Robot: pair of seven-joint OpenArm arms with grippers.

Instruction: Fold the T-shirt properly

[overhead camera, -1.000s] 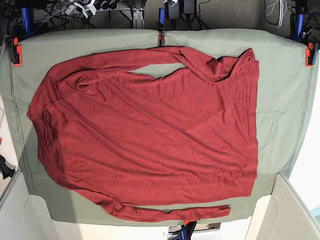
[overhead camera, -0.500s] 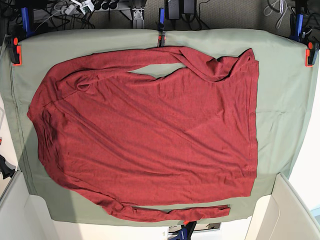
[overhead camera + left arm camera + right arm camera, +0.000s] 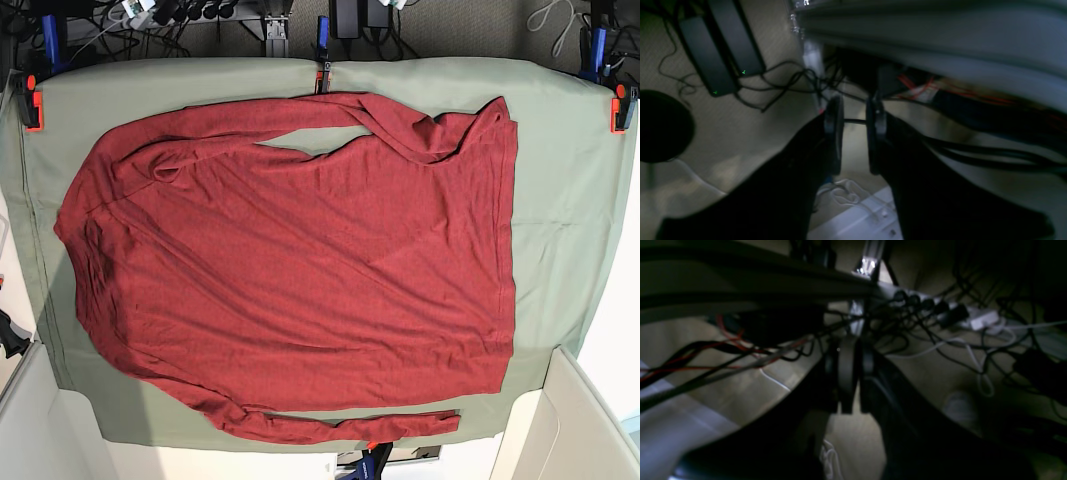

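Base view shows the T-shirt (image 3: 290, 260) spread flat and unfolded across the pale green cloth (image 3: 570, 190) covering the surface, one sleeve along the far edge, the other along the near edge. Neither arm reaches over it. Left wrist view shows the left pincer (image 3: 855, 131) slightly parted, holding nothing, above a floor with cables (image 3: 780, 83). Right pincer (image 3: 850, 373) is closed, empty.

A dark red, faintly heathered T-shirt (image 3: 300, 260) lies on a pale green table cloth (image 3: 570, 200), with orange-tipped clamps (image 3: 32, 100) at the cloth's corners.
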